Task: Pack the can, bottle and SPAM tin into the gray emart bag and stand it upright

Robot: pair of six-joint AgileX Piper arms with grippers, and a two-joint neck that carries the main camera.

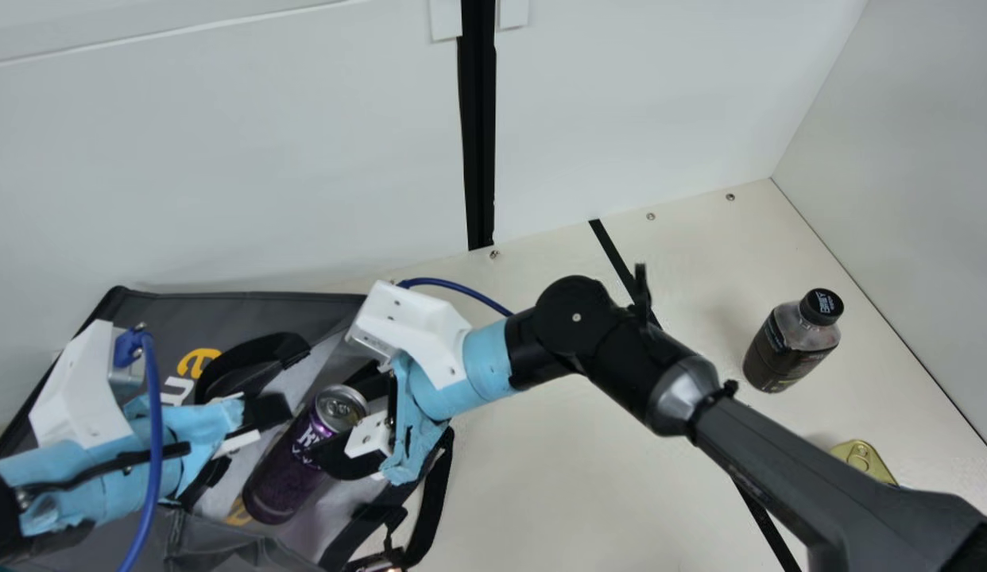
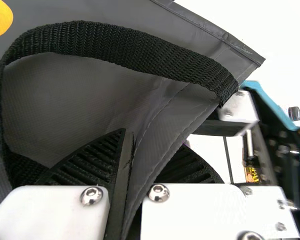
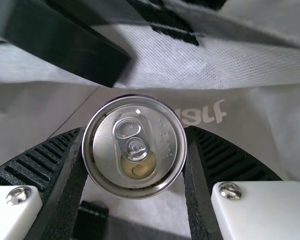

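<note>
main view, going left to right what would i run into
left gripper → purple can → black-capped bottle → gold-topped tin, partly hidden

cream table [image 1: 541,492], gray bag [image 1: 251,311], bottle [image 1: 786,351], gold-topped tin [image 1: 861,456]

As you face the table [image 1: 557,492], relative to the bag [image 1: 156,322] on it: can [image 1: 291,469], within its mouth; bottle [image 1: 791,345] and tin [image 1: 861,458], well apart to its right.
</note>
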